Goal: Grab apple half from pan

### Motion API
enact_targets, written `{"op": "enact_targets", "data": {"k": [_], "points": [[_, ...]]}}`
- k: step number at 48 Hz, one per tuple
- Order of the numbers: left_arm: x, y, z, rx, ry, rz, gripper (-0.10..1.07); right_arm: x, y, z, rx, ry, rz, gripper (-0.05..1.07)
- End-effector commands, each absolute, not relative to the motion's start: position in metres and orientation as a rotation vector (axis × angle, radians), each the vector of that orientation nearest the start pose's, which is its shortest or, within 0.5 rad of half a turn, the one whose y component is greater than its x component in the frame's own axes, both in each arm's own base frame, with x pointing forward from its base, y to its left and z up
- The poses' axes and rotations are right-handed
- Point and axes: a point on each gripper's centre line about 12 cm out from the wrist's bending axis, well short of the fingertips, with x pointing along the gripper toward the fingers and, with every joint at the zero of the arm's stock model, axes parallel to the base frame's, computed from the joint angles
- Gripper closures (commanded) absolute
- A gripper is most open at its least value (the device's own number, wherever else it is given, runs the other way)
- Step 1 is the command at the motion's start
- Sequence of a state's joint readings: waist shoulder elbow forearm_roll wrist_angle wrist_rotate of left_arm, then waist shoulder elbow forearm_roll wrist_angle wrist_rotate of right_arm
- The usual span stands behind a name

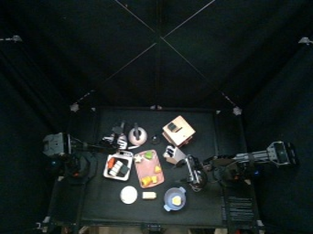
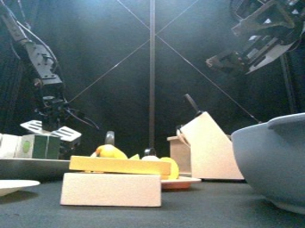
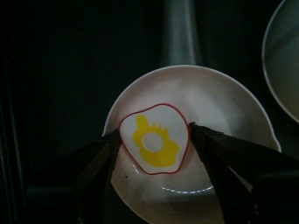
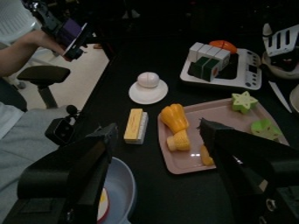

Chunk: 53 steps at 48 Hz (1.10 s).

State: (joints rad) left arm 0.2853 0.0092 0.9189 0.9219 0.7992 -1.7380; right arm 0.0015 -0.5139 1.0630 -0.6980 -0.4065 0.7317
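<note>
Our left gripper [image 3: 158, 144] hangs with fingers spread wide above the pan [image 3: 233, 105], framing the flat white apple half [image 3: 156, 140] with its red rim. Our right gripper [image 4: 158, 144] gapes empty.

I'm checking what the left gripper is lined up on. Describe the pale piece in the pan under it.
In the left wrist view the apple half lies flat in the pan, a pale grey round dish with a long handle. Its cut face is up: white flesh, a yellow patch with a pale round spot in the middle, a thin red skin line round the edge. It looks like smooth plastic. The left gripper hangs open, one jaw either side; contact cannot be told.
</note>
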Motion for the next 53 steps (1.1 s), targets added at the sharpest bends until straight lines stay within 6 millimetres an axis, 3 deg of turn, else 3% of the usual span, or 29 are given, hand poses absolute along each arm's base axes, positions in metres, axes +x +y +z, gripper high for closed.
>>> {"op": "enact_targets", "data": {"k": [1, 16, 26, 38, 53], "points": [[0.223, 0.137, 0.092, -0.517, 0.979, 1.369, 0.05, 0.276, 0.029, 0.246, 0.101, 0.206, 0.248, -0.01], [0.222, 0.137, 0.091, -0.518, 0.983, 1.370, 0.21, 0.275, 0.029, 0.246, 0.101, 0.206, 0.248, -0.01], [0.223, 0.136, 0.100, -0.526, 0.952, 1.354, 0.21, 0.275, 0.029, 0.245, 0.102, 0.207, 0.248, -0.01], [0.231, 0.121, 0.127, -0.509, 0.874, 1.287, 0.21, 0.275, 0.029, 0.245, 0.103, 0.207, 0.247, -0.01], [0.226, 0.113, 0.129, -0.480, 0.882, 1.278, 0.21, 0.275, 0.028, 0.244, 0.102, 0.210, 0.243, -0.01]]}}
